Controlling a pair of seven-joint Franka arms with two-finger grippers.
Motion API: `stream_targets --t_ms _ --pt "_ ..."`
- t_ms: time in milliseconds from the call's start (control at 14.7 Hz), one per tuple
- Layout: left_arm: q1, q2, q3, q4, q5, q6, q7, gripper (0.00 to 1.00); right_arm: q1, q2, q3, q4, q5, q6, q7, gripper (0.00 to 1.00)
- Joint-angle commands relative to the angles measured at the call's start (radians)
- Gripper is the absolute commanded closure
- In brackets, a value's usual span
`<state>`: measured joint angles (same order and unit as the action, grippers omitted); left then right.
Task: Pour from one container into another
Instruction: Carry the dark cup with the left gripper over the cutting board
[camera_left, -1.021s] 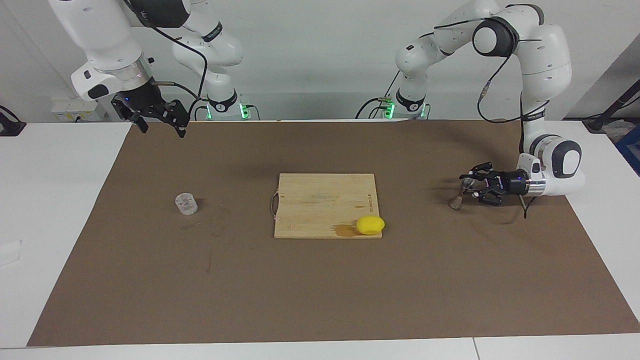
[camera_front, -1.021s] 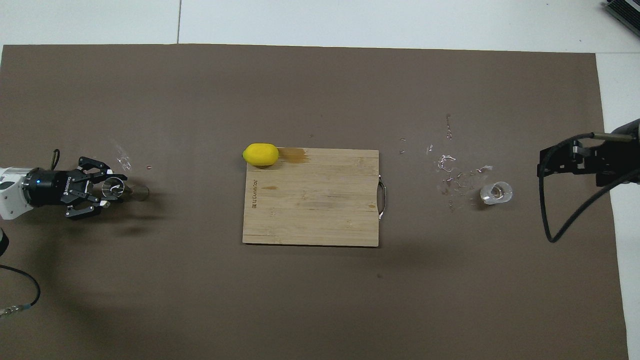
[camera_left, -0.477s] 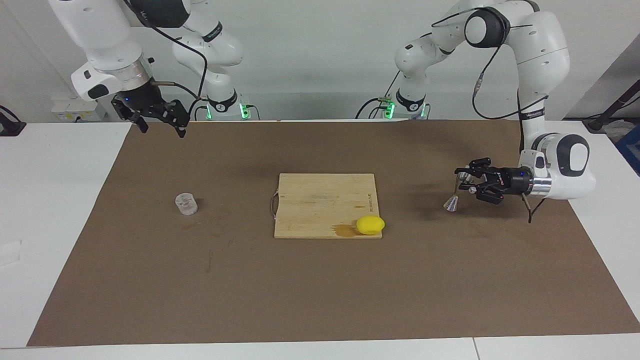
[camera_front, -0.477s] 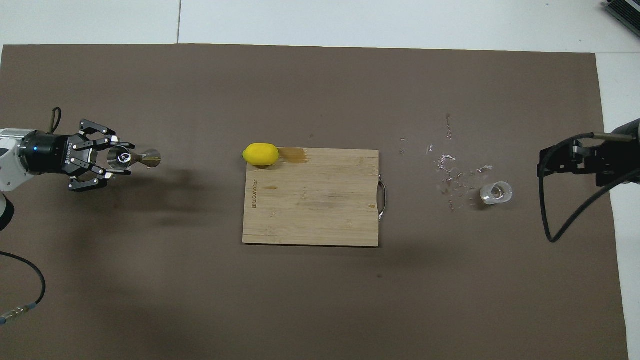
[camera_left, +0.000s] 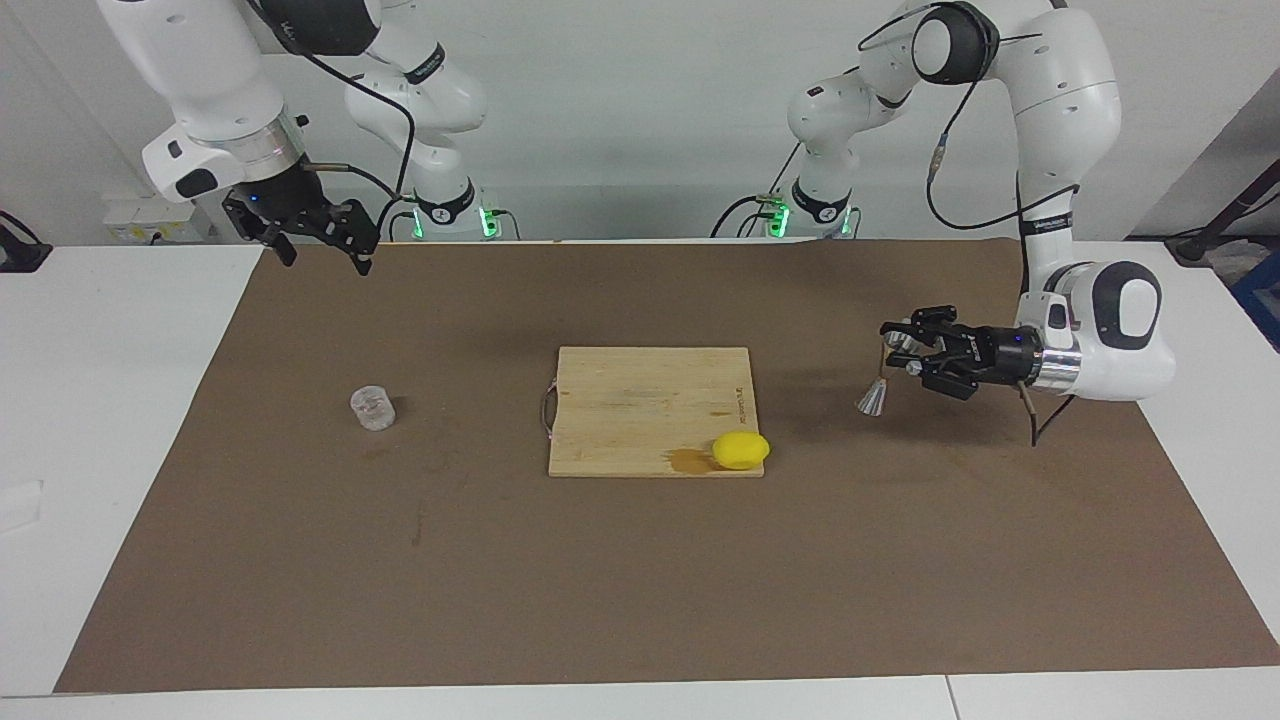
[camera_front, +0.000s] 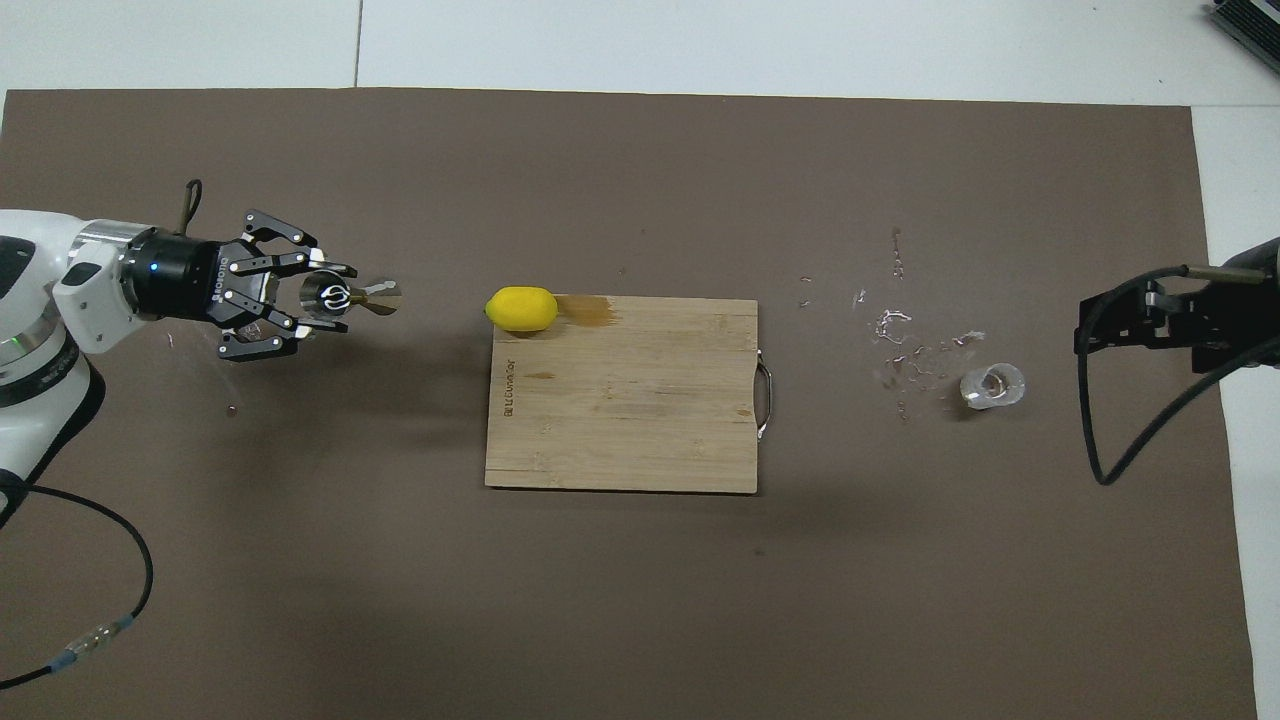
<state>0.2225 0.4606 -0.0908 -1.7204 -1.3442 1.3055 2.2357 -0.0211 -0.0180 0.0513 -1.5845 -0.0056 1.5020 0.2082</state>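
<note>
The left tool (camera_left: 897, 350) grasps the steel jigger (camera_left: 874, 391) by its upper cone, held up in the air over the brown mat (camera_left: 640, 580) toward the left arm's end of the tabletop from the cutting board (camera_left: 640, 400). The glass tumbler (camera_left: 372, 407) stands upright on the mat toward the right arm's end from the board. The right tool (camera_left: 318, 245) waits raised, fingers released. A lemon (camera_left: 741, 450) lies on the board's corner.

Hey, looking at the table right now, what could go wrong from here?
1. The left hand holds the jigger by its top cone only, hanging over the mat; it might slip or swing.
2. The glass tumbler stands at the right arm's end, a long carry past the lemon.
3. Droplets beside the tumbler suggest spills.
</note>
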Motion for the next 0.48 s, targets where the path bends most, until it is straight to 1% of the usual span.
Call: stream_targets --t_ms 0,409 --pt "-0.107 -0.105 0.016 -0.087 -0.071 0.130 -0.037 0.72 -0.013 -0.020 0.007 -0.022 -0.020 0.004 -0.021 0.00" --pt "-0.333 -0.106 0.014 -0.100 -0.220 0.387 -0.042 0.73 -0.013 -0.020 0.007 -0.022 -0.020 0.004 -0.015 0.00"
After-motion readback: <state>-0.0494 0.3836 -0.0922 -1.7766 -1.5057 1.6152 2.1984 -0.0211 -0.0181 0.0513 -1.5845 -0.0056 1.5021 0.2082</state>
